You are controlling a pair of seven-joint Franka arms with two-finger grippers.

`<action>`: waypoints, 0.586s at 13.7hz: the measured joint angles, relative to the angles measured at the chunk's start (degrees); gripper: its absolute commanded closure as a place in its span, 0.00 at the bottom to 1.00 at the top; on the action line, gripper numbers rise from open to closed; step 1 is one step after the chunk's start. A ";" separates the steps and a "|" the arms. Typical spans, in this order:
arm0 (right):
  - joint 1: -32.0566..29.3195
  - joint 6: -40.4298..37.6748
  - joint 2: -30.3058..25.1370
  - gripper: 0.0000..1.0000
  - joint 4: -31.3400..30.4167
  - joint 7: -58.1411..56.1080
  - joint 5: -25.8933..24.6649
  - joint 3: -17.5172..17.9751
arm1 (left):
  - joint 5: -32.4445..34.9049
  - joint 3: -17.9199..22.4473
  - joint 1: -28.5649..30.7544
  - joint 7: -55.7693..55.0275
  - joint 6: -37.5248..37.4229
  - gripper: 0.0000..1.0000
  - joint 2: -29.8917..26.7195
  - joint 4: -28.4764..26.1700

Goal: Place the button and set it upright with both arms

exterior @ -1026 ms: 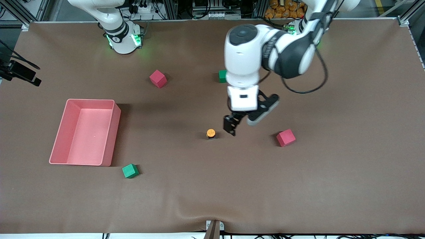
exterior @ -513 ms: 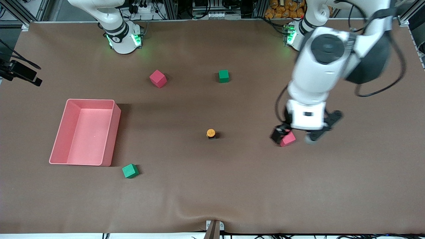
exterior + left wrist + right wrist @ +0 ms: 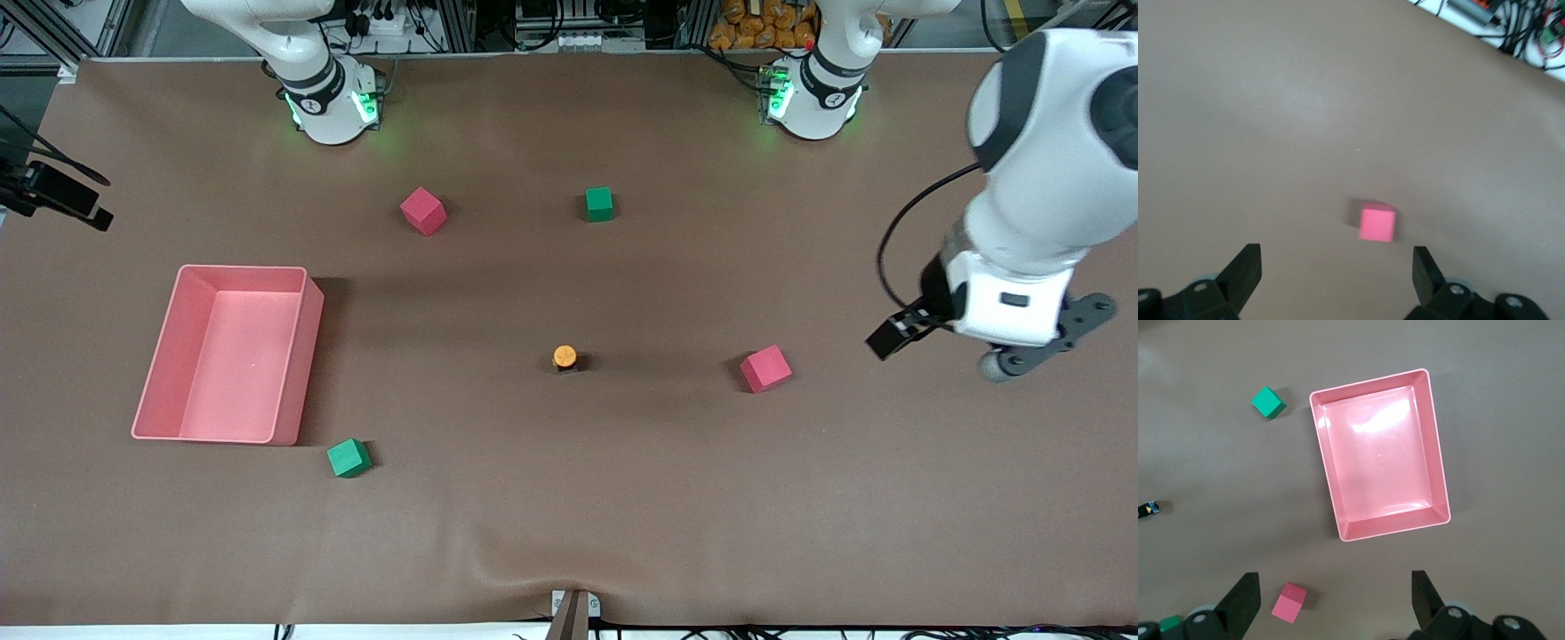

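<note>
Surface [image 3: 569,533]: brown mat covering the whole work area, with both arm bases along one edge.
Left arm [image 3: 1040,133]: reaches out over the surface at its own end.
Right arm [image 3: 302,62]: waits, reaching out away from its base.
Pink tray [image 3: 164,356]: open, shallow, lying toward the right arm's end.
Left tool [image 3: 1337,267]: released, fingers spread wide, hanging over bare mat with a red cube [image 3: 1377,223] in its wrist view.
Right tool [image 3: 1336,593]: released, fingers wide apart, high over the pink tray.
Cubes: a second red cube [image 3: 422,211] and a green cube [image 3: 599,204] lie nearer the bases; another green cube [image 3: 348,458] lies just beside the tray's corner nearest the front camera.
Button [image 3: 564,357]: upright on the mat, orange cap up, between the tray and the first red cube, untouched.
</note>
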 measured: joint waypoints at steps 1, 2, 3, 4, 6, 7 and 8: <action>0.00 0.00 0.00 0.00 0.00 0.00 0.00 0.01 | 0.00 -0.01 1.57 3.76 -1.58 0.00 -0.88 -0.01; 0.00 0.00 0.00 0.00 0.00 0.00 0.00 0.01 | 0.00 0.01 3.10 7.71 -2.57 0.00 -1.88 -0.02; 0.00 0.00 0.00 0.00 0.00 0.00 0.00 0.01 | 0.00 -0.05 4.50 11.27 -3.45 0.00 -2.90 -0.09; 0.00 0.00 0.00 0.00 0.00 0.00 0.00 0.01 | -0.01 -0.39 6.22 14.96 -4.51 0.00 -4.01 -0.22; 0.00 0.00 0.00 0.00 0.00 0.00 0.00 0.01 | -0.33 -2.56 11.01 23.65 -6.70 0.00 -6.68 -1.24; 0.00 0.00 0.00 0.00 0.00 0.00 0.00 0.01 | -1.56 -3.03 12.79 27.77 -6.89 0.00 -8.25 -2.20; 0.00 0.00 0.00 0.00 0.00 0.00 0.00 0.01 | -2.99 -2.75 13.80 31.30 -6.89 0.00 -9.87 -3.21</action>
